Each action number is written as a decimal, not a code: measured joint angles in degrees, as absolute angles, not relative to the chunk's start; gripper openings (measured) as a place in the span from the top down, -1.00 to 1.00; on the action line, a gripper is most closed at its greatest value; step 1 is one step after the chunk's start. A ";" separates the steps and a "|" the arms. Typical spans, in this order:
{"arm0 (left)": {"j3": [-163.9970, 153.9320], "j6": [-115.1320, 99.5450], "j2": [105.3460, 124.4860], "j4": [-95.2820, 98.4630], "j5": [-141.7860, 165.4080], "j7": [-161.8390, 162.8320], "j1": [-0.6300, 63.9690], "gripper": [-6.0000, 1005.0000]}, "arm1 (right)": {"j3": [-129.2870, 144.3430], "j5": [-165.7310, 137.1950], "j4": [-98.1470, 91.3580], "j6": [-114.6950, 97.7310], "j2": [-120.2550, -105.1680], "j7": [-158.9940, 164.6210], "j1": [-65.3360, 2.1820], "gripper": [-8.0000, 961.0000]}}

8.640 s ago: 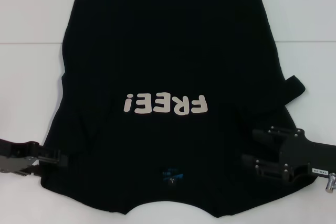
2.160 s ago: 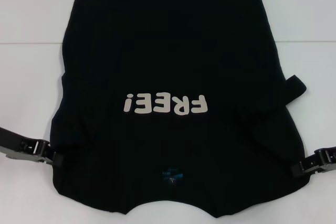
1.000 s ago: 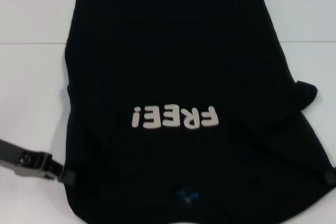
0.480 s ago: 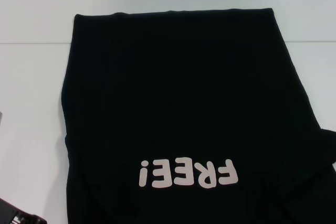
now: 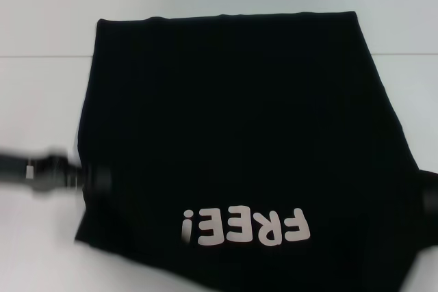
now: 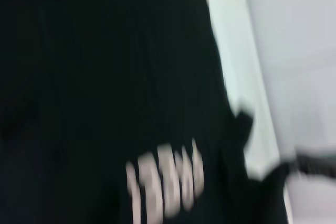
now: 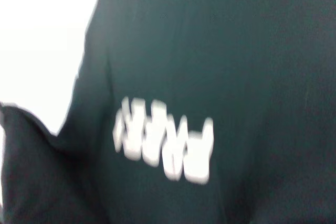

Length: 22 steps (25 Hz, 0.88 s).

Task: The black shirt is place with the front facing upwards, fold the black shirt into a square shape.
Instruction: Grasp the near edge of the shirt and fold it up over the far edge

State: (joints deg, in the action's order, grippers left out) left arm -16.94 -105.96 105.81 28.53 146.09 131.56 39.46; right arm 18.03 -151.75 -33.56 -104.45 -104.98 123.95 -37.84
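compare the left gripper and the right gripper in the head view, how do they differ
The left gripper reaches in over the white table with its arm in plain view; the right gripper shows only as a dark shape at the picture's edge. The left sits slightly higher in the view. Both meet a side edge of the black shirt.

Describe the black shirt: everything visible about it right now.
The black shirt is plain, soft-looking black cloth lying front up on the white table, filling most of the head view. Its straight far edge lies flat, and the sides widen toward the robot. The off-white blocky "FREE!" print reads upside down from the head camera, near the robot's side. The left gripper meets the shirt's left edge; the right gripper shows only as a dark shape at its right edge. Neither grip is clear.
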 joint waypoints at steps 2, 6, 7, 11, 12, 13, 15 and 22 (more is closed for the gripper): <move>-11.84 -101.82 105.68 28.49 144.41 131.82 39.90 0.88 | 13.66 -147.03 -32.68 -102.14 -104.43 124.67 -37.24 0.82; -5.93 -91.64 107.01 27.84 138.64 130.93 39.22 0.88 | 8.72 -135.29 -27.65 -94.06 -104.24 123.85 -34.96 0.81; -5.61 -88.92 107.82 27.77 136.54 130.05 38.87 0.88 | 8.48 -132.70 -26.07 -91.71 -104.52 122.98 -34.54 0.81; -5.15 -81.52 111.03 27.16 130.65 126.08 37.67 0.88 | 8.04 -125.53 -22.35 -83.17 -107.30 118.15 -33.88 0.80; -5.02 -79.79 111.68 26.87 128.93 125.04 37.42 0.88 | 7.81 -124.38 -22.32 -80.68 -108.57 117.00 -33.85 0.80; -5.00 -78.32 112.24 26.55 127.28 124.15 37.23 0.88 | 7.71 -123.24 -22.36 -78.56 -109.46 116.09 -33.83 0.79; -5.13 -75.93 113.06 25.81 124.56 122.20 37.05 0.88 | 7.68 -121.05 -22.35 -74.90 -110.99 114.28 -33.76 0.79; -5.32 -69.98 114.07 23.93 122.59 117.74 38.89 0.86 | 8.06 -119.23 -21.52 -66.01 -112.98 108.37 -35.76 0.77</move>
State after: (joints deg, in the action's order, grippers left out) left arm -5.32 -69.98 114.07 23.93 122.59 117.74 38.89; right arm 8.06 -119.23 -21.52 -66.01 -112.98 108.37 -35.76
